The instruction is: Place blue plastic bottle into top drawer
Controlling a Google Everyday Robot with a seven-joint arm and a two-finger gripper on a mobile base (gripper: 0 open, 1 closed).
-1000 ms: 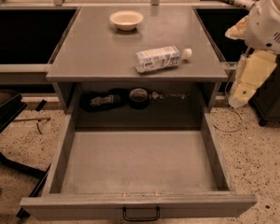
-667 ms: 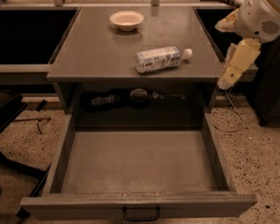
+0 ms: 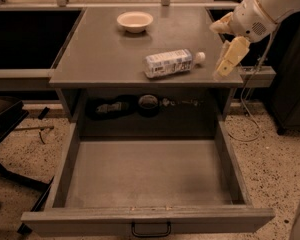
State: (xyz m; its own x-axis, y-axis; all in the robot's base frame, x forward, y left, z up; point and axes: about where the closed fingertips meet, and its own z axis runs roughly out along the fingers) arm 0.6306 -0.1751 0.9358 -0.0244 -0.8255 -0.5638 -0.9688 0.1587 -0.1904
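The blue plastic bottle (image 3: 170, 62) lies on its side on the grey cabinet top (image 3: 100, 54), its white cap pointing right. The top drawer (image 3: 145, 174) is pulled fully open below it, its grey floor bare, with a small dark handle at the front. My gripper (image 3: 225, 64) hangs from the cream arm at the right edge of the cabinet top, a short way right of the bottle's cap and apart from it. It holds nothing.
A round cream bowl (image 3: 135, 21) stands at the back of the cabinet top. A dark shelf recess (image 3: 140, 105) under the top holds small dark objects. Dark furniture legs (image 3: 10, 134) stand at the left. A cable (image 3: 247, 119) trails on the speckled floor at the right.
My arm and gripper have moved left and inward, from beyond the cabinet's right side to over its right edge, closer to the bottle. The bottle has not moved.
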